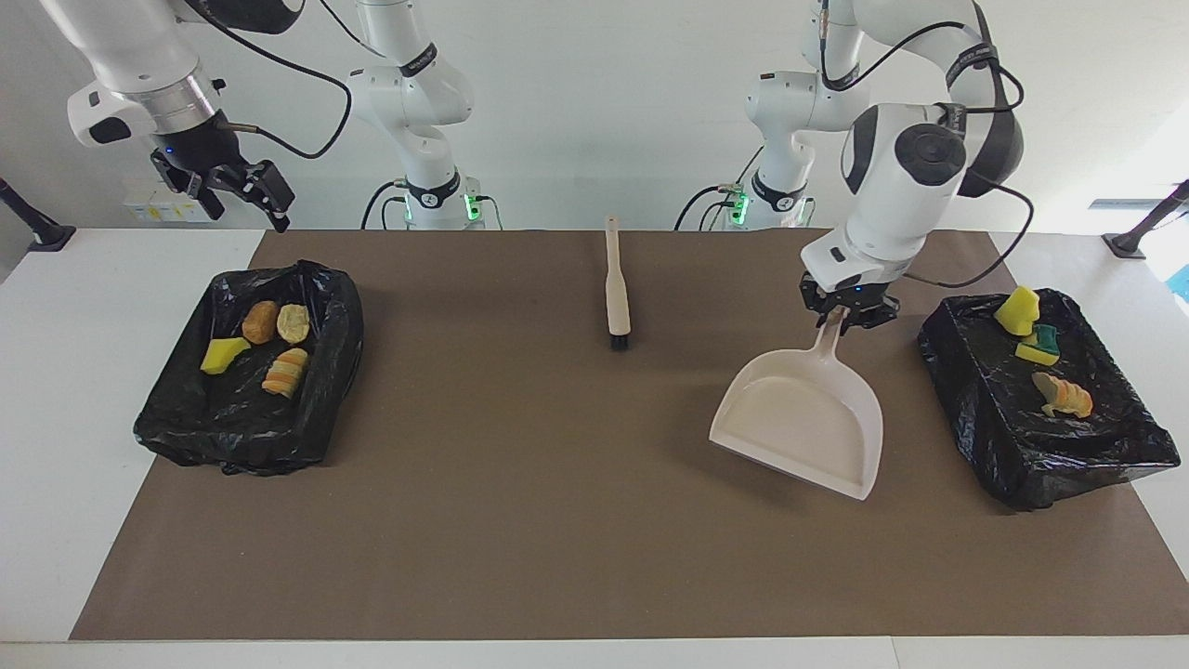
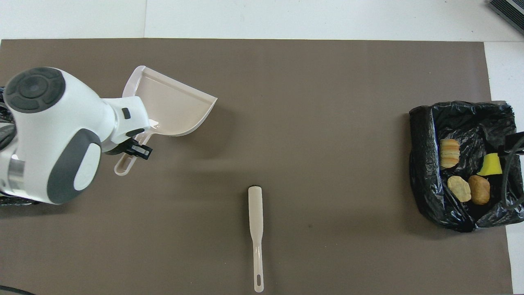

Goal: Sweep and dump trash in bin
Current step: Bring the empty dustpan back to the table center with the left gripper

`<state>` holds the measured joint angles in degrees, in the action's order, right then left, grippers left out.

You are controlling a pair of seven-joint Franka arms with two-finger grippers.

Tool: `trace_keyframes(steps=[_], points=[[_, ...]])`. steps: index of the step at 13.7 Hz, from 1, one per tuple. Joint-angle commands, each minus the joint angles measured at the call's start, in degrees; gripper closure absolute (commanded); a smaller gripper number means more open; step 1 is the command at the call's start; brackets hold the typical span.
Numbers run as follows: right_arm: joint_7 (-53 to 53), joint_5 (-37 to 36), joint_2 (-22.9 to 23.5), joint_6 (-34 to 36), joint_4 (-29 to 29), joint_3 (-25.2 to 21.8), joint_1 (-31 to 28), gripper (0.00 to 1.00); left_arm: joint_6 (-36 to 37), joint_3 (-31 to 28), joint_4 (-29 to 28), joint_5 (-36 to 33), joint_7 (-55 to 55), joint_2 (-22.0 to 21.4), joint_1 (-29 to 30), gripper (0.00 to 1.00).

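The beige dustpan (image 1: 808,418) is held above the brown mat and is empty; it also shows in the overhead view (image 2: 172,106). My left gripper (image 1: 843,316) is shut on its handle. The trash lies in two black-lined bins. The bin (image 1: 176,427) at the right arm's end holds a yellow sponge chunk (image 1: 224,355) and three bread-like lumps (image 1: 285,372). The bin (image 1: 1068,465) at the left arm's end holds a yellow sponge chunk (image 1: 1018,309), a green-and-yellow sponge (image 1: 1040,346) and an orange lump (image 1: 1064,395). My right gripper (image 1: 237,200) is open and empty, raised over the bin at its end.
A beige brush (image 1: 617,288) with black bristles lies on the mat at mid table, nearer to the robots than the dustpan; it also shows in the overhead view (image 2: 256,221). The brown mat (image 1: 520,520) covers most of the white table.
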<state>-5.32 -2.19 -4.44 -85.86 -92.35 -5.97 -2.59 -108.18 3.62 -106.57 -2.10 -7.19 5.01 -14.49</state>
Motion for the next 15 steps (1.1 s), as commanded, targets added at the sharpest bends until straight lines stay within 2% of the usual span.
trace_keyframes(steps=[1,6,9,15], points=[[1.89,1.48,-1.18,0.08,-1.35,-0.1,-0.05,0.0,-7.29,-1.15,-0.4,1.66,10.5,3.5,-6.32,1.0],[1.89,2.01,-0.92,0.78,-0.73,-0.1,0.3,0.0,-15.11,-1.15,1.36,5.52,22.46,9.75,-14.59,1.0],[1.72,1.75,-1.1,0.25,-0.73,0.08,0.3,0.0,-19.07,-1.15,1.45,5.52,27.21,11.25,-18.11,1.0],[1.72,1.92,-1.1,0.17,-0.73,0.52,0.39,0.0,-19.26,-1.15,1.36,5.52,37.4,11.25,-21.55,1.0]])
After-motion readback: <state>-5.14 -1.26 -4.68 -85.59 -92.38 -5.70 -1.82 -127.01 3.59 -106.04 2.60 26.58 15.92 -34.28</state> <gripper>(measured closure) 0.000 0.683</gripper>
